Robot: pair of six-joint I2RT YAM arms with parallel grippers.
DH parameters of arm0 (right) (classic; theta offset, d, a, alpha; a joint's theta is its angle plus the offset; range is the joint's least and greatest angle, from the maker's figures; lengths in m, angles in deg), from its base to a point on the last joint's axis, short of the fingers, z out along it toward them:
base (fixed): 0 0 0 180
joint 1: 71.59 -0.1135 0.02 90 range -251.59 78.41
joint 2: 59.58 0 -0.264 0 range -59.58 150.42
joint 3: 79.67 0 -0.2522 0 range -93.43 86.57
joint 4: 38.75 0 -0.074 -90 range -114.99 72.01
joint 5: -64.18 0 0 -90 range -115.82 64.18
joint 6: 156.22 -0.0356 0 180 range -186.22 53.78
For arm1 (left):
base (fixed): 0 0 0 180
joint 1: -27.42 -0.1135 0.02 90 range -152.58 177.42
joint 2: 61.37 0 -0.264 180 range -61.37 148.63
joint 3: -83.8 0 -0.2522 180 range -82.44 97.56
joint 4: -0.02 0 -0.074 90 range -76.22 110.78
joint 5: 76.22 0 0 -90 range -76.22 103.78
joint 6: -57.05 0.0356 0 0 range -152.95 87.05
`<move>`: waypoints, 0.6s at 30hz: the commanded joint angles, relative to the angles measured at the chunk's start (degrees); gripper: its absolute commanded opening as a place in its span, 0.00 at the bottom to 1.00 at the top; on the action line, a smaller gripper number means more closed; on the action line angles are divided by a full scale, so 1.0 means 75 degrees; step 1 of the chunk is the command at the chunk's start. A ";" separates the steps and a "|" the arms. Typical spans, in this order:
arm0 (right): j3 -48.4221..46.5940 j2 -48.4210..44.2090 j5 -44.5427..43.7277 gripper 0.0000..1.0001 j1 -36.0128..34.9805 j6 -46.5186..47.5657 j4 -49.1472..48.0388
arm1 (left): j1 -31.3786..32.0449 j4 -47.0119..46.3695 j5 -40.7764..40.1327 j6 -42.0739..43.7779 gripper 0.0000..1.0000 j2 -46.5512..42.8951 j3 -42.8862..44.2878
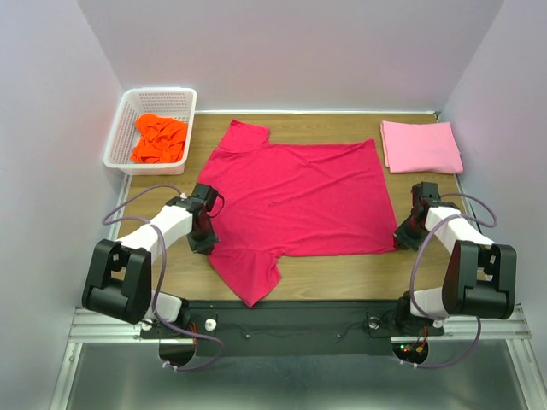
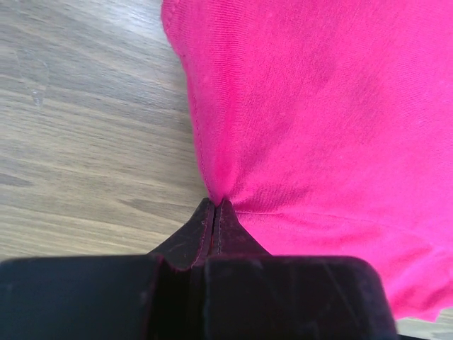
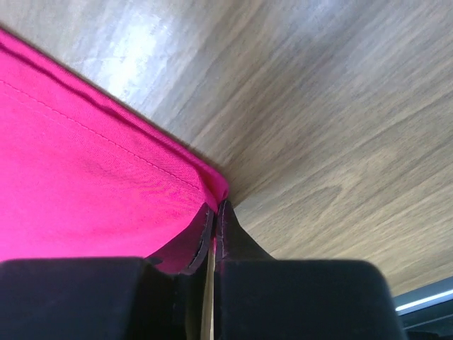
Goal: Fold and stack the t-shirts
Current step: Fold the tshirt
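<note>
The crimson-red t-shirt (image 1: 299, 196) lies spread flat on the wooden table, collar to the left and hem to the right. My left gripper (image 1: 208, 243) is shut on the shirt's near left edge (image 2: 212, 177) beside the near sleeve, with cloth bunched at its tips (image 2: 214, 204). At the shirt's near right hem corner (image 3: 212, 180), my right gripper (image 1: 400, 239) is shut on the cloth (image 3: 216, 207). A light pink t-shirt (image 1: 420, 146) rests folded at the back right. A crumpled bright orange t-shirt (image 1: 160, 139) sits in the basket.
A white lattice basket (image 1: 128, 107) stands at the back left corner. White walls close in the table on three sides. Bare wood (image 1: 342, 273) shows between the shirt and the near edge, and between the basket and the shirt.
</note>
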 commanded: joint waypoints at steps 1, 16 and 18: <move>-0.0436 -0.0072 -0.0278 0.01 0.0019 0.0205 0.0189 | -0.0173 0.0291 -0.0341 -0.0022 0.00 -0.0434 0.0324; -0.1830 0.0045 -0.0173 0.01 0.0031 0.0639 0.0588 | -0.0689 0.0455 -0.0494 0.0271 0.00 -0.0529 0.1075; -0.1995 0.0162 -0.0080 0.01 0.0031 0.0662 0.0624 | -0.0759 0.0420 -0.0494 0.0341 0.00 -0.0458 0.1227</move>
